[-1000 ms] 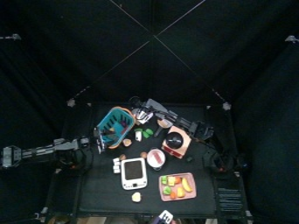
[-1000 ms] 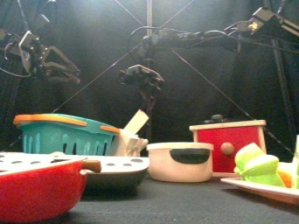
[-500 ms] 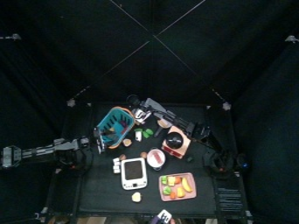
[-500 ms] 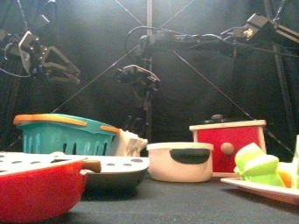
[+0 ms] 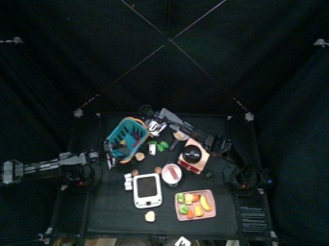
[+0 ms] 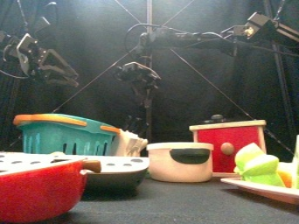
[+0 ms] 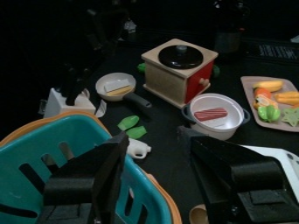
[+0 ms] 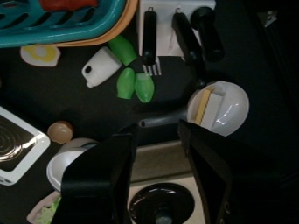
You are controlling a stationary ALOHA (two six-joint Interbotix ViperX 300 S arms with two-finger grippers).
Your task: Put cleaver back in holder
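The cleaver (image 8: pixel 186 41), a pale blade with a black handle, lies in the white holder (image 8: pixel 167 45) among other black-handled utensils, next to the teal basket. In the front view the holder (image 6: pixel 131 143) shows behind the white-topped toy stove. My right gripper (image 6: pixel 140 75) hangs open and empty well above the holder; it also shows in the top view (image 5: pixel 158 125). My left gripper (image 6: pixel 34 56) is open and empty, raised at the left above the teal basket (image 7: pixel 52 166).
A red box with a black lid (image 6: pixel 228 147) stands right of the holder, and a white bowl (image 6: pixel 179 161) in front. A small pan holding a wooden piece (image 8: pixel 222 103), green vegetables (image 8: pixel 131 80) and a plate of toy food (image 5: pixel 195 204) are nearby.
One second ago my right gripper held the cleaver blade-down just above the holder. The cleaver has since dropped into the holder, and the gripper has risen a little, empty.
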